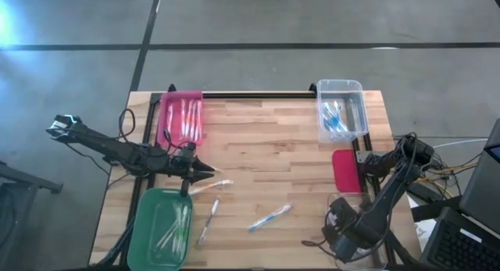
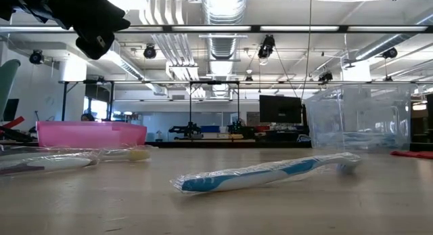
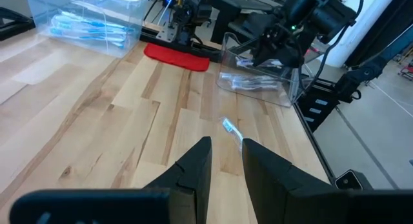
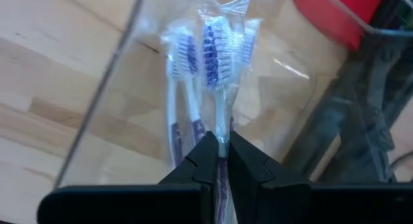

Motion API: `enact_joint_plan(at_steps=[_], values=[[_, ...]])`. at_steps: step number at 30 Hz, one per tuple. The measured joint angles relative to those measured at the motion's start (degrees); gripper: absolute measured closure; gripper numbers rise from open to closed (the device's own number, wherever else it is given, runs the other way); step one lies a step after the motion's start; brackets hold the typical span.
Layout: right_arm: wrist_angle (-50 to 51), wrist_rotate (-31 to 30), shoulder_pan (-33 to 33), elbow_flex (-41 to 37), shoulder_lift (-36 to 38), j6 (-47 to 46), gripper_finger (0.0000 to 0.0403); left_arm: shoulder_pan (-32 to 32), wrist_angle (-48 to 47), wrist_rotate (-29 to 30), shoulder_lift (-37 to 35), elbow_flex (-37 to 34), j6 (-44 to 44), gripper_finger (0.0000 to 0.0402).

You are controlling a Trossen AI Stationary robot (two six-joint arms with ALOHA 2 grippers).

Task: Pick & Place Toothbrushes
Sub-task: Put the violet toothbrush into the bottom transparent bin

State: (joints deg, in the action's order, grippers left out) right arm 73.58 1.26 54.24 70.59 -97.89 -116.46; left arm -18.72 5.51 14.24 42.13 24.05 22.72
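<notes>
while the right gripper [image 4: 219, 150], at the lower right of the overhead frame, pinches a wrapped toothbrush [image 4: 218, 62] over a clear bin [image 1: 348, 212], the left gripper [image 1: 209, 174], fingers slightly parted and empty, hovers mid-left just beside a pale toothbrush [image 1: 209, 186].

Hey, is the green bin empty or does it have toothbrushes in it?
Not empty. In the high view the green bin near the left gripper holds a few pale toothbrushes lying lengthwise along its right side.
</notes>
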Motion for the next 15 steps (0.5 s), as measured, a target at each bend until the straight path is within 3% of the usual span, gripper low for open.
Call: enact_joint_plan(at_steps=[7, 15], values=[[-0.24, 2.25, 0.02, -0.41, 0.0, -0.96, 0.0378, 0.0, 0.0, 0.0, 0.0, 0.0, 0.0, 0.031], [-0.52, 2.23, 0.02, -0.24, 0.0, -1.0, 0.033, 0.0, -0.01, -0.02, 0.0, 0.0, 0.0, 0.031]])
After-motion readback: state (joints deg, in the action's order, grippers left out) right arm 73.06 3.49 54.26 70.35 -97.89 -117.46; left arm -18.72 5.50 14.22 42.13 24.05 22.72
